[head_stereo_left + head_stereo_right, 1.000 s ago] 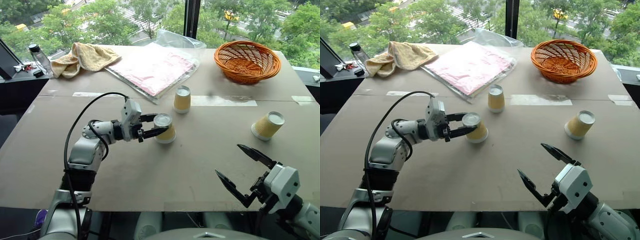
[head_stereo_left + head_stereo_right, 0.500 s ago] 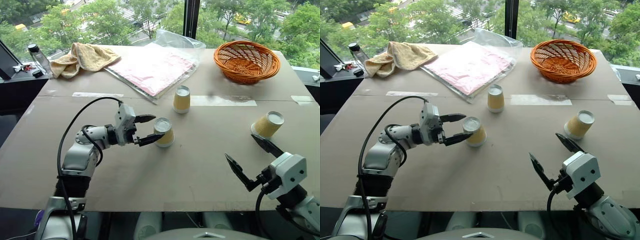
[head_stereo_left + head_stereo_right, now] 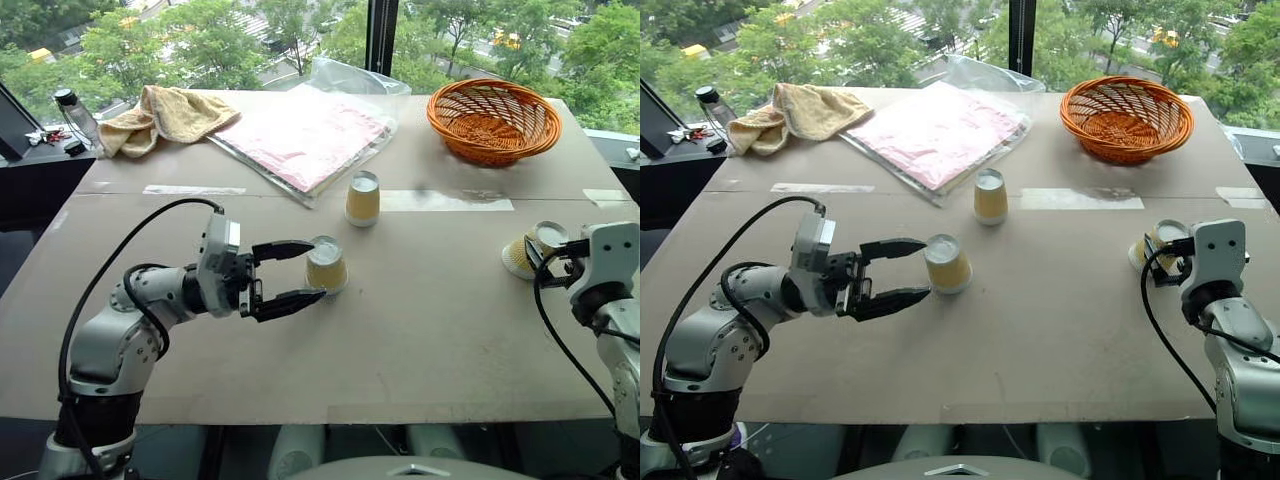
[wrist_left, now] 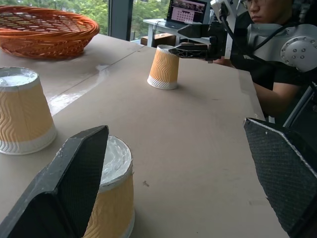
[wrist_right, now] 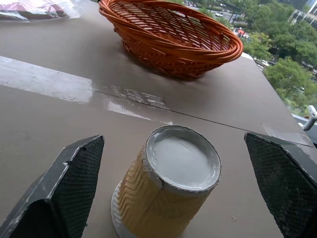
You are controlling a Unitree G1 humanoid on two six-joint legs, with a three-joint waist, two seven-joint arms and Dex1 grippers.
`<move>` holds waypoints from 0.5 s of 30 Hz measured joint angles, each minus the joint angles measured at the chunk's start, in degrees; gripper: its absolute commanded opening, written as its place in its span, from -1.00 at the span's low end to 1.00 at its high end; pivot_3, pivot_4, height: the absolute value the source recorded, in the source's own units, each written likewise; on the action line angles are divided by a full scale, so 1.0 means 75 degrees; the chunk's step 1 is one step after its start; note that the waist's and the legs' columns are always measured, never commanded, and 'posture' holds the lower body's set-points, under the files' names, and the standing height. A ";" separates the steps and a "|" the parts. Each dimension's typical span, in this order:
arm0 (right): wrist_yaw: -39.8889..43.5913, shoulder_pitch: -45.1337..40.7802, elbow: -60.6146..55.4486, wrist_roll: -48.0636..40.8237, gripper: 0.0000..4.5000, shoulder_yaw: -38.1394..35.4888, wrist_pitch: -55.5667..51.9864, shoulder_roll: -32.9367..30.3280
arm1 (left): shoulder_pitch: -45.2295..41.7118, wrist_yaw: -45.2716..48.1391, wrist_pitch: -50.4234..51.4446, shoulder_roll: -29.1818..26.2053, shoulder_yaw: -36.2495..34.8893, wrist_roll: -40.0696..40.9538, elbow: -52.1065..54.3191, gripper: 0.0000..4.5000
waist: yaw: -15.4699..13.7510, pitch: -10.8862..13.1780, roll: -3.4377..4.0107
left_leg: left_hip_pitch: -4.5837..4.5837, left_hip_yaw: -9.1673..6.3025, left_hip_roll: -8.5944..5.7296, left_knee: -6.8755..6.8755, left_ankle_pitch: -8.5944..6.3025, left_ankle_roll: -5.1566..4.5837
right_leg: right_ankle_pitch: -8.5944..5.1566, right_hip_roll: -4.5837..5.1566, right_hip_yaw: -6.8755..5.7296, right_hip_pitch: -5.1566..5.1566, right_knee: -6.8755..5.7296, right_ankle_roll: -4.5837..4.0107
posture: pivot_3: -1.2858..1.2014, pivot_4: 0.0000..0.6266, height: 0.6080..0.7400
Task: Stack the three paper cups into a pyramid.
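Backing off its upturned ribbed paper cup [image 3: 326, 264], the left gripper [image 3: 296, 272] gapes; the right gripper [image 5: 168, 193], spread, now brackets another cup [image 5: 168, 186] before the empty wicker basket [image 5: 168, 37].

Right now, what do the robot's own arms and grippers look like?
Both arms are silver-grey metal with black joints and white wrist housings. A black cable loops over the left arm; another runs along the right arm. The left gripper and right gripper each have two black, pointed fingers with mesh-textured pads.
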State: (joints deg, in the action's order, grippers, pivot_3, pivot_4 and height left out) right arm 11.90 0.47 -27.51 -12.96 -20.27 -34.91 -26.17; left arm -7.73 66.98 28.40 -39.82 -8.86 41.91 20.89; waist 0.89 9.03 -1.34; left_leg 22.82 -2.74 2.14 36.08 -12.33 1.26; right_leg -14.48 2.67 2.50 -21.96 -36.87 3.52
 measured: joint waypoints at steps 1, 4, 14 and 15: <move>0.0000 -0.0104 0.0146 -0.0056 1.00 -0.0041 -0.0043 0.0019 | 0.0049 -0.0034 0.0011 -0.0006 -0.0008 0.0026 0.0095 0.99 | -0.0001 0.0001 0.0002 | 0.0000 0.0000 0.0000 -0.0002 0.0000 0.0000 | 0.0000 -0.0001 0.0000 -0.0001 0.0000 0.0000 | 0.03 -0.52 1.00; 0.0015 -0.0402 0.0603 -0.0215 1.00 -0.0099 -0.0146 0.0057 | 0.0264 -0.0166 0.0050 -0.0013 -0.0033 0.0118 0.0312 0.99 | 0.0000 0.0002 0.0004 | 0.0001 0.0001 0.0000 -0.0003 0.0000 -0.0001 | 0.0000 -0.0001 0.0001 -0.0001 0.0001 0.0001 | 0.03 -0.52 1.00; 0.0552 -0.0632 0.1079 -0.0951 -0.04 -0.0213 -0.0231 -0.0001 | 0.0763 -0.0486 -0.0761 0.0350 -0.0322 -0.0063 0.0442 1.00 | 0.0001 0.0005 0.0008 | 0.0002 0.0009 0.0000 -0.0006 -0.0001 -0.0001 | 0.0000 -0.0001 0.0008 -0.0009 0.0003 0.0001 | 0.03 -0.52 1.00; 0.0662 -0.0630 0.1073 -0.1048 -0.04 -0.0220 -0.0233 -0.0056 | 0.0822 -0.0454 -0.0981 0.0488 -0.0383 -0.0062 0.0403 1.00 | 0.0003 0.0006 0.0009 | 0.0003 0.0011 0.0000 -0.0007 -0.0001 -0.0001 | 0.0000 -0.0001 0.0009 -0.0009 0.0003 0.0001 | 0.03 -0.52 1.00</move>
State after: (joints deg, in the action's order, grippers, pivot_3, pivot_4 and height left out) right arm 16.86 -4.26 -19.46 -20.82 -21.92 -36.66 -26.59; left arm -1.56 63.57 21.04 -36.16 -11.73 41.44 23.91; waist 0.91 9.07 -1.26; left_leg 22.85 -2.67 2.14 36.02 -12.34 1.25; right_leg -14.48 2.66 2.56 -22.03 -36.85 3.53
